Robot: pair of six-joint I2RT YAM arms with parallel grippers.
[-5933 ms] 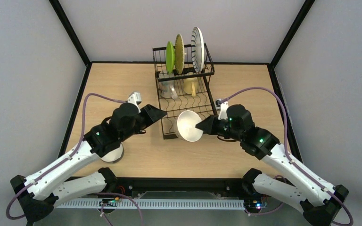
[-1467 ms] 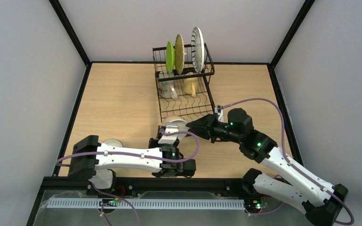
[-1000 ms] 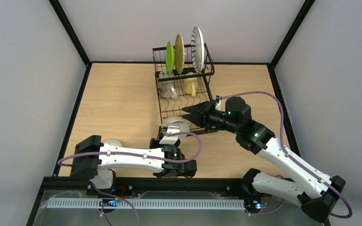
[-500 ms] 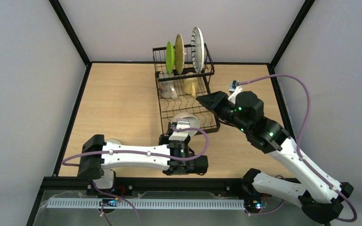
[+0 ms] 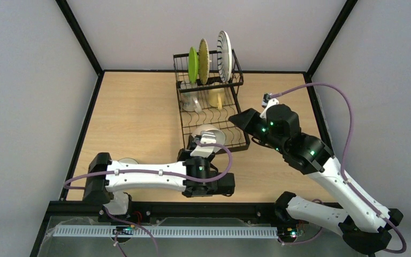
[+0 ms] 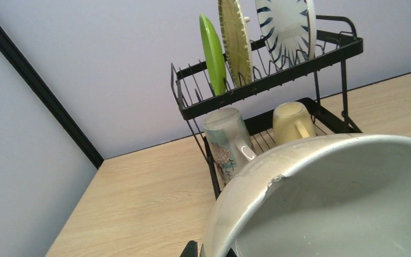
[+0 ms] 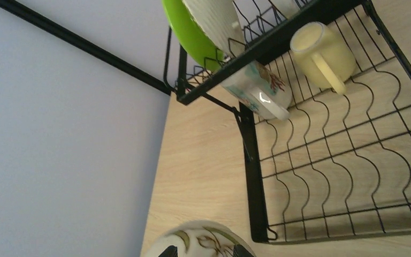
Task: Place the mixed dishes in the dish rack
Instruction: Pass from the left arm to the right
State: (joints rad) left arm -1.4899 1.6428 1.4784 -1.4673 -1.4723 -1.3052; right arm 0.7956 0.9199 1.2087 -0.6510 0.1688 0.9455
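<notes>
Room: grey walls (image 5: 32, 80) framed by black posts close in the work area on three sides.
Bench (image 5: 134, 107): pale, matt wood grain, with the dish rack (image 5: 210, 87) standing at its far middle.
Left arm (image 5: 144, 176): reaches across the near side so that its left hand (image 5: 200, 144), clamped on the rim of the patterned bowl (image 5: 210, 134), can bring it to the rack's near end.
Right arm (image 5: 332, 171): lifted beside the rack's right edge. Its right hand (image 5: 233, 118) has its fingers apart and holds nothing, likely to stay out of the bowl's way.
Dish rack: black wire, with a raised tier at the back and a flat wavy-wire tray in front.
Plates: blue-striped white plate (image 5: 224, 48), woven bamboo plate (image 5: 204, 53) and green plate (image 5: 192, 59) stand on edge in the raised tier's slots, which keep them upright.
Patterned bowl: tilted, at the tray's near end; I cannot tell whether it touches the wires.
Second bowl (image 5: 126, 161): probably the white shape half hidden behind the left arm, on the bench.
Mugs: pale yellow mug (image 5: 215, 96) and printed mug (image 5: 191, 101) sit under the raised tier.
</notes>
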